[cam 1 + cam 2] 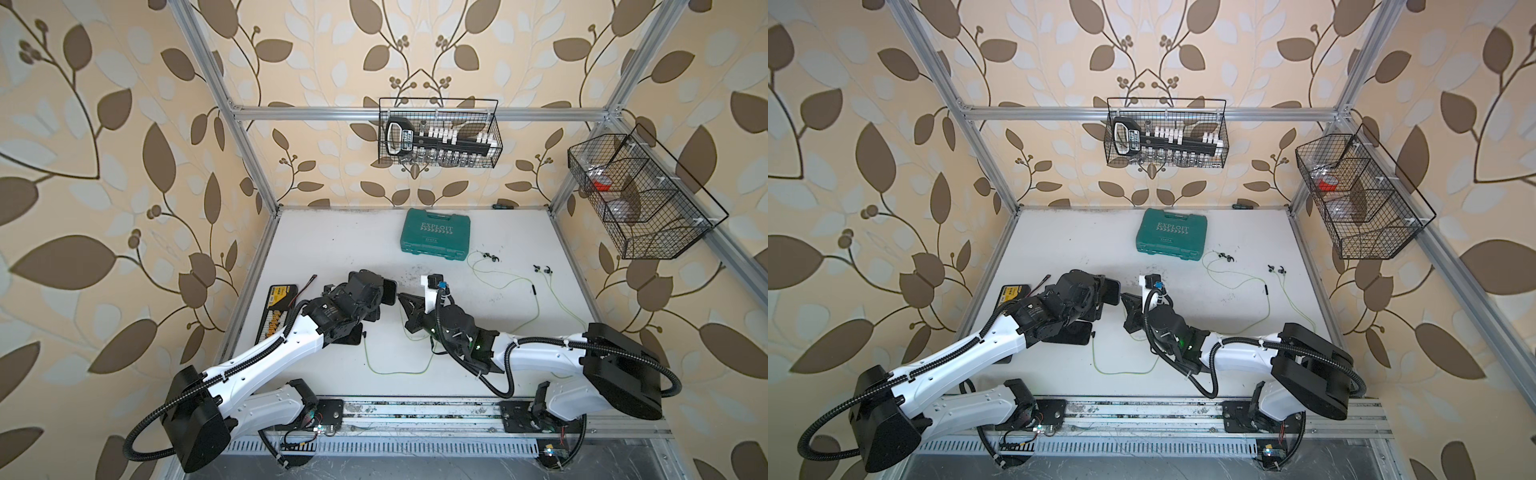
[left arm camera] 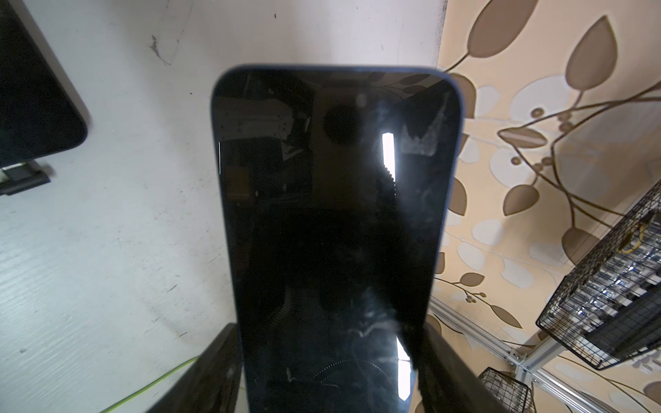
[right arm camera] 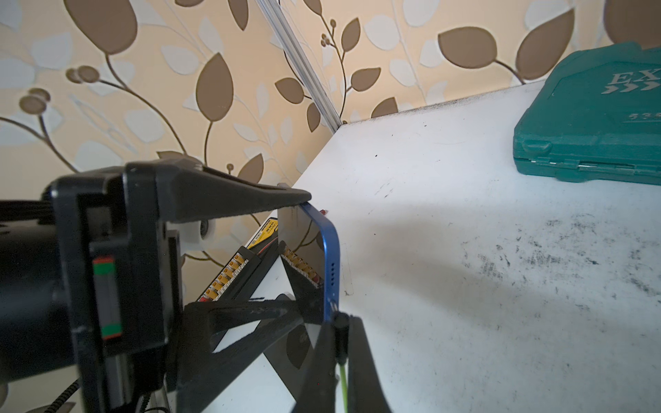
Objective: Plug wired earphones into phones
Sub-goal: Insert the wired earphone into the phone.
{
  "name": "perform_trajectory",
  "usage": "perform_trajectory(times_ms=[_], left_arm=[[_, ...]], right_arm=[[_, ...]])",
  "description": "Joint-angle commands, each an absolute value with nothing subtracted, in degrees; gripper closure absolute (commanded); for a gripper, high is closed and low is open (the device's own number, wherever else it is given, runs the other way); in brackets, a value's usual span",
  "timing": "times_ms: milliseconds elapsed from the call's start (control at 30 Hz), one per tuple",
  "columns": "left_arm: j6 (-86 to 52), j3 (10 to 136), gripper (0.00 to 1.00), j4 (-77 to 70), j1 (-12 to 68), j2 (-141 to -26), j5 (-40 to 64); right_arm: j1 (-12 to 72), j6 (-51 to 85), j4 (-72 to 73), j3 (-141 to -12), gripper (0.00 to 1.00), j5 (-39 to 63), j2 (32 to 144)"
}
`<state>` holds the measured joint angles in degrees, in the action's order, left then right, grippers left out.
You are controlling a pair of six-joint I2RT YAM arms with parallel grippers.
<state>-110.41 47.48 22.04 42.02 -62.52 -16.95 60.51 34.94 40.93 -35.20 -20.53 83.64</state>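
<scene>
Blue-rimmed phone (image 3: 331, 264) clamped across its width in left fingers (image 3: 232, 195), held clear of desk (image 3: 465, 250), port edge turned toward right arm. Black earphone plug (image 3: 341, 319) pinched tight in right fingers (image 3: 361, 364), tip at that edge; likely lining up for insertion.

The left arm (image 1: 270, 362) and right arm (image 1: 540, 358) have smooth white shells between bulky black joint housings. Ribbed black hoses (image 1: 505, 368) run along them, held by white ties. A green light (image 1: 1181, 343) glows on the right arm. Black wedge-shaped fingers (image 3: 232, 193) extend from a block with a red-and-green strip (image 3: 107, 296).
</scene>
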Motion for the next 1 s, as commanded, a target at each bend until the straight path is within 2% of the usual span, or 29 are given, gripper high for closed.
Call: perform_trajectory(times_ms=[0, 200, 733, 967], left_arm=[[-109.1, 49.0, 0.63, 18.9, 43.3, -60.1, -14.9], [-109.6, 48.6, 0.63, 19.1, 43.3, -59.9, -16.2], [-111.0, 47.1, 0.62, 18.3, 43.4, -57.7, -17.2], [-112.2, 46.5, 0.62, 16.6, 43.3, -57.6, -17.5]], right_arm=[[61.2, 34.8, 38.6, -38.3, 1.0, -20.7, 84.5], [63.5, 33.0, 35.7, -40.5, 1.0, -26.4, 85.7], [64.3, 39.2, 34.2, -42.1, 1.0, -28.1, 84.6], [65.2, 35.8, 35.3, -42.6, 1.0, -27.9, 85.7]])
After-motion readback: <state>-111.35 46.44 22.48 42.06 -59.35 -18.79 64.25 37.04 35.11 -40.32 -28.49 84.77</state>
